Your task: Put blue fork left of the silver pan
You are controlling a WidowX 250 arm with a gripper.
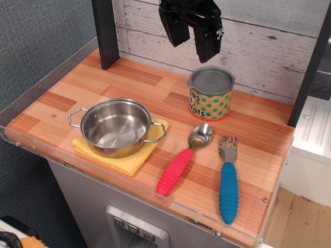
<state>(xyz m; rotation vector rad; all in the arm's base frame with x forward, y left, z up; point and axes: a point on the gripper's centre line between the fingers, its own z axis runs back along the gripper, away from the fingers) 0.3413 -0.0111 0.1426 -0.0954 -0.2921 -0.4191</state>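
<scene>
High above the can [210,94], the hand [191,41] hangs part open — empty, touching nothing

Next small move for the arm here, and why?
Probably swing the gripper right and toward the front edge, over the fork, then descend. It hangs open and empty near the back wall above the can, while the fork lies untouched right of the spoon, far from the pan.

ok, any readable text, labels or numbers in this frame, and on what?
"as" on the can, upper line, cut off at the left by the can's curve.
"ols" or similar on the can, lower line; partial, can't read with certainty.
Pan, fork, spoon, cloth, claw: no text visible.
</scene>
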